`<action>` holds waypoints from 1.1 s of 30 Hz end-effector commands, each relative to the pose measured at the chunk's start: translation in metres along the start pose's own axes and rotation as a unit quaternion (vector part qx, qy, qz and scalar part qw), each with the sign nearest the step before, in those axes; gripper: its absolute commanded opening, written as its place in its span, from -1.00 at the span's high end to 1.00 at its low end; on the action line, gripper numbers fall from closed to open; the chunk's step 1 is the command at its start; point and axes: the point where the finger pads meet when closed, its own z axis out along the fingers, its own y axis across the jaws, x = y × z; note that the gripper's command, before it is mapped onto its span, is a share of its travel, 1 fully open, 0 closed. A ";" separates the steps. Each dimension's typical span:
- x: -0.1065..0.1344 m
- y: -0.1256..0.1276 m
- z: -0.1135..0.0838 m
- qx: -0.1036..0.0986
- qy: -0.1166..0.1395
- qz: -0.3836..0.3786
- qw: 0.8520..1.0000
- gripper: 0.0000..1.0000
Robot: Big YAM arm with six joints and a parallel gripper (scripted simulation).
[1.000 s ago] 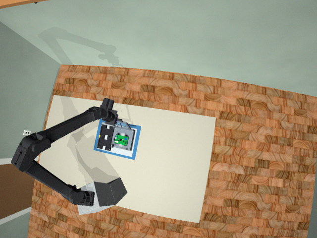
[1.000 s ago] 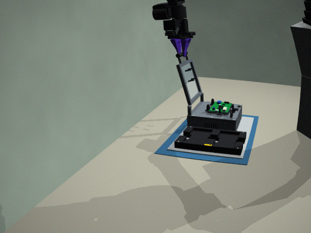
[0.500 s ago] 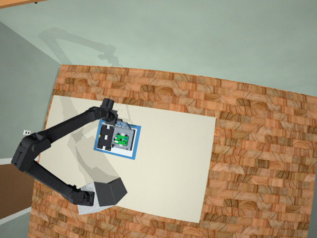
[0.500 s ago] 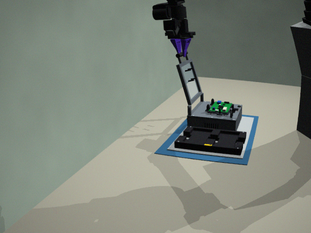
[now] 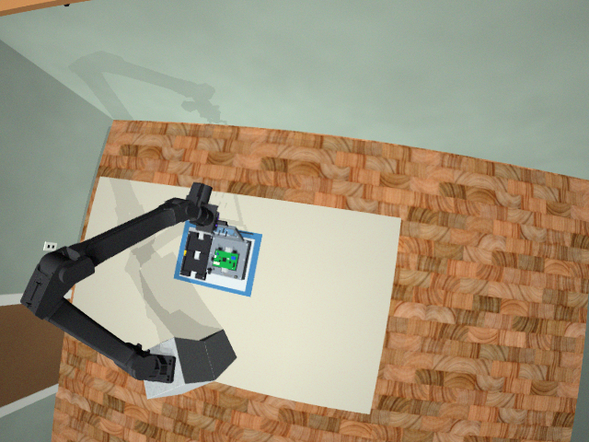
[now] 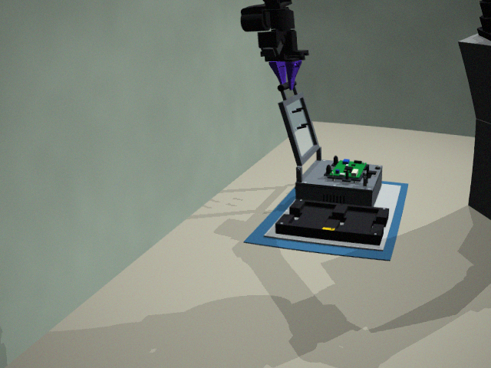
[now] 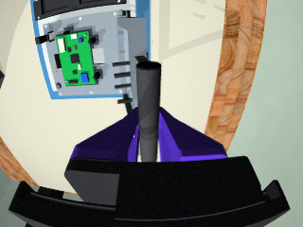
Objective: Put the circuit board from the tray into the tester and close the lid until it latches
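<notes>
The green circuit board (image 6: 348, 169) lies on the plate of the grey tester (image 6: 339, 182), among the black posts; it also shows in the overhead view (image 5: 225, 259) and the wrist view (image 7: 78, 59). I cannot tell whether the pins pass through its holes. The tester's lid (image 6: 300, 128) stands open, tilted steeply up from its hinge. My gripper (image 6: 287, 84) is above the lid's top edge, its purple fingers shut on the lid's handle (image 7: 147, 108). The black tray (image 6: 334, 222) lies in front of the tester with both pockets empty.
Tester and tray sit on a white plate over a blue mat (image 6: 329, 245) on a beige sheet (image 5: 294, 304) over the wooden table. The arm's base (image 5: 190, 364) stands at the sheet's near edge, a little left of its middle.
</notes>
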 end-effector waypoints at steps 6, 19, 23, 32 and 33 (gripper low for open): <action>0.003 -0.021 -0.013 0.024 0.002 -0.002 1.000 1.00; 0.002 -0.018 -0.014 0.024 0.002 -0.001 1.000 1.00; 0.002 -0.015 -0.014 0.023 0.002 -0.001 1.000 1.00; 0.002 -0.012 -0.017 0.024 0.002 -0.001 1.000 1.00; 0.002 -0.012 -0.017 0.024 0.002 -0.001 1.000 1.00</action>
